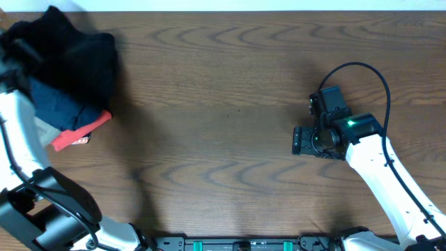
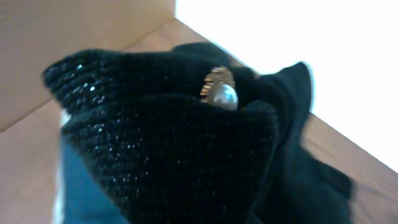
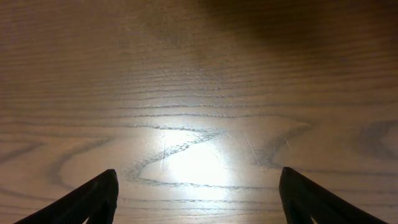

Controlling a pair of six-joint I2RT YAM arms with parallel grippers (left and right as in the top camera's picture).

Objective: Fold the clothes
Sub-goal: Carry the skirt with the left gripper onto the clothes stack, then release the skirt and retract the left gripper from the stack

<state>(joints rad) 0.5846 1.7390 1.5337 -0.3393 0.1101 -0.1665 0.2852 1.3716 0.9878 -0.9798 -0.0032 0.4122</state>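
Observation:
The black fuzzy garment [image 1: 70,49] is bunched in a heap at the table's far left corner. In the left wrist view it [image 2: 168,155] fills the frame close to the camera, with one pearly white button [image 2: 224,96] showing in a fold. My left arm [image 1: 17,132] reaches up into this heap; its fingers are buried in the fabric and appear shut on it. My right gripper [image 1: 298,140] is open and empty over bare wood at the right, with both fingers [image 3: 199,193] wide apart.
A navy folded garment [image 1: 59,108] lies under the black one and also shows in the left wrist view [image 2: 81,186]. A red piece [image 1: 83,131] and a grey piece [image 1: 45,129] stick out below it. The wooden table [image 1: 223,104] spreads between the arms.

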